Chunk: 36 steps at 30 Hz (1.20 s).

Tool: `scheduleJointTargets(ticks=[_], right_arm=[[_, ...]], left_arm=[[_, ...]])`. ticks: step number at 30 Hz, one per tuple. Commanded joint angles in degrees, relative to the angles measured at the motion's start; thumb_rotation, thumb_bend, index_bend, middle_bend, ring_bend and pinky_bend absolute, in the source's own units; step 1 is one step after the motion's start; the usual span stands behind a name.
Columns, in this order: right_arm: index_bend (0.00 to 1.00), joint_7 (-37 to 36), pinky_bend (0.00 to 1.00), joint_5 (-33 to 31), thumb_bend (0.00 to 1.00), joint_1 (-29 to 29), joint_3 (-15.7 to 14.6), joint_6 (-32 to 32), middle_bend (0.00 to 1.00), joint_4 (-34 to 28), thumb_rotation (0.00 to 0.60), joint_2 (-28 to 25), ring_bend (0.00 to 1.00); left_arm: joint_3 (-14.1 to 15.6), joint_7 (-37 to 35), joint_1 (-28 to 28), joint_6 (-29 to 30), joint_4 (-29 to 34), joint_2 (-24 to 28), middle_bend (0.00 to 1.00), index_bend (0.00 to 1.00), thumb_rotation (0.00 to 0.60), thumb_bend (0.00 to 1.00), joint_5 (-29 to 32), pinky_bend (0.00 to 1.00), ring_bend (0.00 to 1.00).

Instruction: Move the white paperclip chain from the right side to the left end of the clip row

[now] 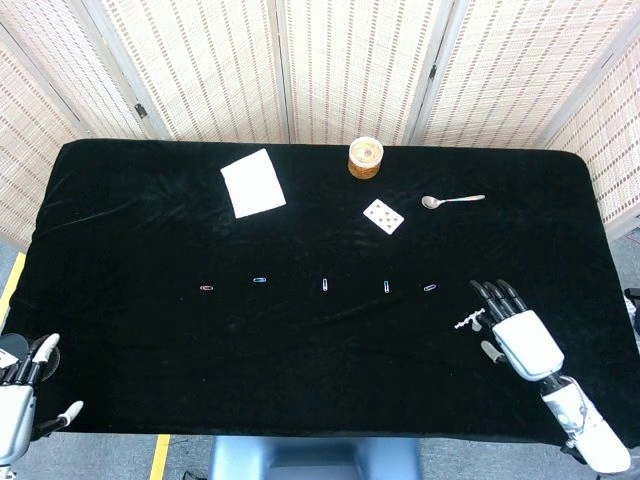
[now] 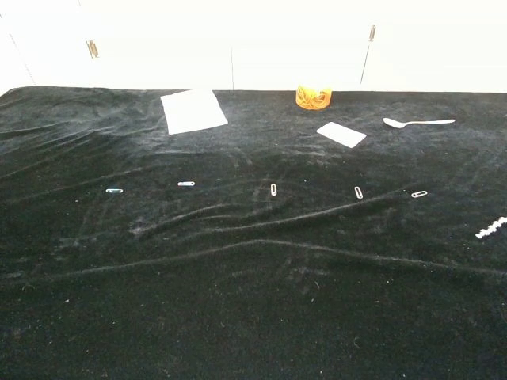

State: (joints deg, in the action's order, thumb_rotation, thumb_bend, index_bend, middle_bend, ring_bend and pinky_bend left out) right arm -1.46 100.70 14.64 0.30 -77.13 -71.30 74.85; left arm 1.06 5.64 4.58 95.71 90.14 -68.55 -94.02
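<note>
The right hand (image 1: 514, 333) is held with fingers spread and empty just beside the white paperclip chain (image 1: 469, 321), which lies on the tabletop (image 1: 120, 240) right of the clip row (image 1: 325, 286), evidently for grasping.

I count five single paperclips in the row — from the left end: one (image 1: 206, 288), two (image 1: 260, 280), three (image 1: 325, 285), four (image 1: 386, 287), five (image 1: 430, 288). One white paperclip chain (image 1: 469, 320) lies toward the table's right edge. Along the far edge I see one white paper sheet (image 1: 252, 183), one round orange tin (image 1: 366, 158), one playing card (image 1: 383, 216) and one spoon (image 1: 452, 200) — a single piece of each.
</note>
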Motion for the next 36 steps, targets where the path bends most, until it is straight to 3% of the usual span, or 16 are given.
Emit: scheduleJointTargets(ticks=[1, 12, 36], right_arm=[[0.47, -3.0, 0.0, -1.9, 0.32, 1.2, 0.1, 1.8, 0.0, 4.0, 0.6, 2.9, 0.0], [0.5, -7.6, 0.0, -4.1, 0.32, 3.7, -0.2, 4.6, 0.0, 14.4, 0.6, 8.2, 0.0], [0.52, -5.2, 0.0, -8.0, 0.32, 8.9, -1.1, 13.5, 0.0, 15.2, 0.6, 11.2, 0.0]], left_arm=[[-0.3, -0.7, -0.3, -0.8, 0.2, 0.4, 0.16, 0.0, 0.6, 0.14, 0.9, 0.35, 0.29], [-1.8, 0.0, -2.3, -4.9, 1.1, 1.0, 0.16, 0.0, 0.6, 0.14, 4.7, 0.36, 0.3], [-1.5, -4.7, -2.7, -6.5, 1.9, 3.8, 0.14, 0.0, 0.6, 0.14, 6.5, 0.36, 0.3]])
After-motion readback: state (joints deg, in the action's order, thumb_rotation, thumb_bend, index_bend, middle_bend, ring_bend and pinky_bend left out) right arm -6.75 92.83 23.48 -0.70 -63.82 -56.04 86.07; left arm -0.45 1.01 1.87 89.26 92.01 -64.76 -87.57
